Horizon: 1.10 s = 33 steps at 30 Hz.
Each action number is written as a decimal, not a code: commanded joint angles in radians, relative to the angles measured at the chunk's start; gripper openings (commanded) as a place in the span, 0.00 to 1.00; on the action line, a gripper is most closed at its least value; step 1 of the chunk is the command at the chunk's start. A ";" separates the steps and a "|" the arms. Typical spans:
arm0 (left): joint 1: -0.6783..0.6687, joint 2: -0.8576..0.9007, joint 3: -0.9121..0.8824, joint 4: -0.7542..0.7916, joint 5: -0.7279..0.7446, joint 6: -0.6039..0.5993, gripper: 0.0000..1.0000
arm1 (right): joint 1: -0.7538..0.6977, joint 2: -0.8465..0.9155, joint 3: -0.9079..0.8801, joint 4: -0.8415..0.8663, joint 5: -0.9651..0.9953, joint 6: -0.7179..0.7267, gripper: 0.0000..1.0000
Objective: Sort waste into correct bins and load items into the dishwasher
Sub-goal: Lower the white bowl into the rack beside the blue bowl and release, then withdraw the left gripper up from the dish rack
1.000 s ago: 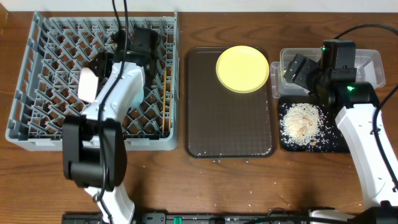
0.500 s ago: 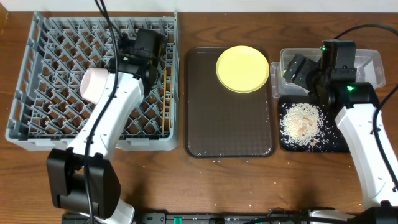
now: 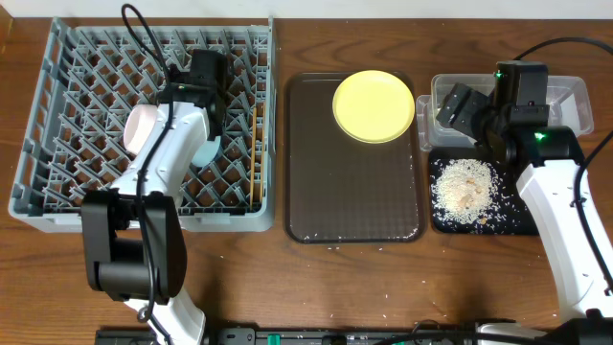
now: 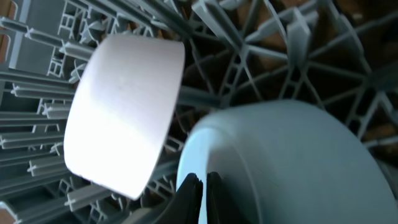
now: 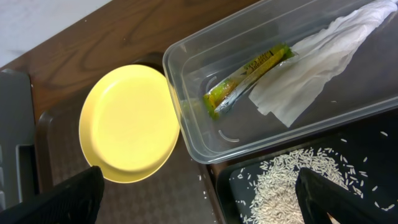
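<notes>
Noticing a dark brown serving tray (image 3: 345,182) lying flat mid-scene on the wooden surface (image 3: 48,278), running near to far.

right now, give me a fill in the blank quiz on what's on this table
1. The plate on the brown tray is ____.
2. The shallow tray under the rice crumbs, beside the clear tub, is ____.
3. In the grey rack, the white cup lies next to a light ____ bowl.
4. The right claw is ____.

Missing words: yellow, black, blue, open.
</notes>
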 commanded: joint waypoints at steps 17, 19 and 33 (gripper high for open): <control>-0.010 -0.166 0.024 0.041 0.109 0.047 0.27 | 0.010 0.004 0.000 -0.001 -0.005 0.015 0.95; -0.010 -0.239 0.024 0.033 0.179 0.047 0.38 | 0.012 0.004 0.000 -0.001 -0.008 0.015 0.95; -0.010 -0.555 0.024 -0.087 0.702 0.047 0.65 | 0.154 0.105 -0.043 0.043 -0.066 -0.035 0.87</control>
